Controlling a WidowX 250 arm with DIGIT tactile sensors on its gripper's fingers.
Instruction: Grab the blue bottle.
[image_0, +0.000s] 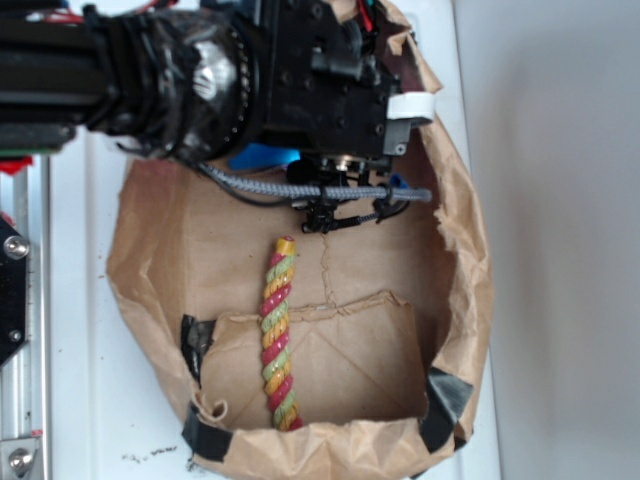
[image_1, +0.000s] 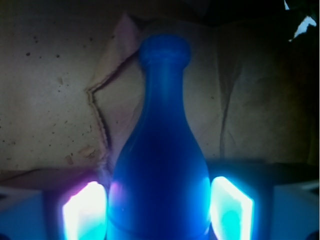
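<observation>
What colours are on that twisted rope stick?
Red, yellow and green strands twisted together on the rope stick; the exterior view shows it best.

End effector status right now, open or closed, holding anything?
End effector: closed, its pads on either side of the blue bottle, holding it.

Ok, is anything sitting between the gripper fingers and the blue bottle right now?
Nothing visible. In the wrist view the blue bottle lies directly between the two glowing fingers, flanked on both sides, with only brown paper behind it. The rope stick lies apart, further down the paper in the exterior view.
</observation>
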